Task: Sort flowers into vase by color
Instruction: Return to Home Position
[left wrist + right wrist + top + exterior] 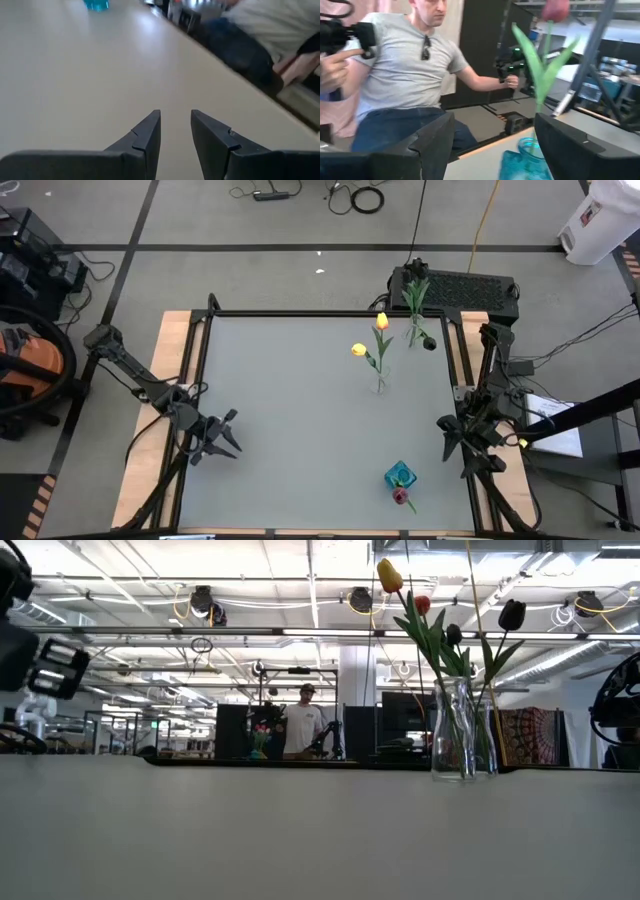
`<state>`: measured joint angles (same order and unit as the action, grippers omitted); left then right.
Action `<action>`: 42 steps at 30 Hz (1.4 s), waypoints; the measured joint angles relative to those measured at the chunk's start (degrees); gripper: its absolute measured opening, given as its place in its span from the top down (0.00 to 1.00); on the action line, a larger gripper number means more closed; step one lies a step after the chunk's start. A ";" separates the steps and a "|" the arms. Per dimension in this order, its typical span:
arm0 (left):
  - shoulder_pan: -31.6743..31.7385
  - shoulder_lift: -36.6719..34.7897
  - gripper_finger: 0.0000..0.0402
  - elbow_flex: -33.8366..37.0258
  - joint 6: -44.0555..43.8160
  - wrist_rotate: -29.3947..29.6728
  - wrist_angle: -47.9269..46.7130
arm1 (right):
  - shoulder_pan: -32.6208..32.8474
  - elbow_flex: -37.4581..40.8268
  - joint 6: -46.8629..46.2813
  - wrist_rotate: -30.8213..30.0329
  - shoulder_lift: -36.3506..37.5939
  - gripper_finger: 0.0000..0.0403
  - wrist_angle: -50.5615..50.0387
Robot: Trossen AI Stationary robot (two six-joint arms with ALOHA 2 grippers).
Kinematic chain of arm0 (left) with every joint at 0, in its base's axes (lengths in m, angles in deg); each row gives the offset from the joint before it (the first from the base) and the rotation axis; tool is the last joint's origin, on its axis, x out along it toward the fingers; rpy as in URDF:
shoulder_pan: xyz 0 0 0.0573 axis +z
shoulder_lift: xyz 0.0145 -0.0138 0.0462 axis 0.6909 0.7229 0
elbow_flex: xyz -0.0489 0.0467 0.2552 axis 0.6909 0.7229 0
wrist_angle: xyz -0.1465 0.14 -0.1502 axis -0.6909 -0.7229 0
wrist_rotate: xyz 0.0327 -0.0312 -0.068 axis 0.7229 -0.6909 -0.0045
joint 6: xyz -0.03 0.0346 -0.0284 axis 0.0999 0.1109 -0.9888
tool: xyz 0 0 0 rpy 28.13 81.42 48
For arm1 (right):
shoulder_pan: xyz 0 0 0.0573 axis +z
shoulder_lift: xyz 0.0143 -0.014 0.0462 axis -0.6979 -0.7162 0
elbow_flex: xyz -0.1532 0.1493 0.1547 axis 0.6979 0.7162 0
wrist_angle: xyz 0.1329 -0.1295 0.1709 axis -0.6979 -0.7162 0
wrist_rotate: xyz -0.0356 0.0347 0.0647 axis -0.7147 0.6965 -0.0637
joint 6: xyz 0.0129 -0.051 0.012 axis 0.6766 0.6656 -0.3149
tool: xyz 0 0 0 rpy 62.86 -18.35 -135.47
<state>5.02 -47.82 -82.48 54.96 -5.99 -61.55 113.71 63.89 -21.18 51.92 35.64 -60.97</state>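
Tulips (381, 322) stand in three vases (401, 475); left tool (226, 436) and right tool (453, 442) both released, empty

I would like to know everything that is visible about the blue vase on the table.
The blue vase looks like translucent turquoise glass with a round open mouth. It stands upright on the grey table, near the edge on the right arm's side, low in the high view. One red tulip stands in it, its green stem and leaves rising from the mouth. The right gripper is open and faces the vase without touching it.
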 joint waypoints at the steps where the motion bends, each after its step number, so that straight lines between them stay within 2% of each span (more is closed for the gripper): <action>1: -0.01 0.01 0.72 0.00 -0.52 -0.21 -1.14 | 0.00 0.00 -0.07 -1.21 0.00 0.34 0.08; 8: -0.06 0.01 0.72 0.00 -2.93 -0.56 -4.08 | -0.02 -0.02 0.33 -9.38 0.00 0.34 0.51; 13: -0.06 0.01 0.72 0.02 -3.05 -0.94 -4.35 | -0.01 -0.02 3.57 -9.73 0.00 0.34 0.53; 18: -0.06 0.01 0.72 0.02 -3.14 -0.95 -4.47 | -0.02 -0.02 0.84 -9.72 0.00 0.34 0.57; 25: -0.06 0.01 0.72 0.07 -10.53 -0.96 -4.35 | -0.02 -0.02 -0.14 -9.71 0.00 0.34 0.60; 42: -0.06 0.01 0.72 0.09 -10.49 -0.83 -4.28 | 0.00 -0.02 -0.14 -9.67 0.00 0.34 0.62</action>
<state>4.96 -47.81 -82.39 44.47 -6.82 -65.83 113.70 63.87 -21.32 42.25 35.64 -60.35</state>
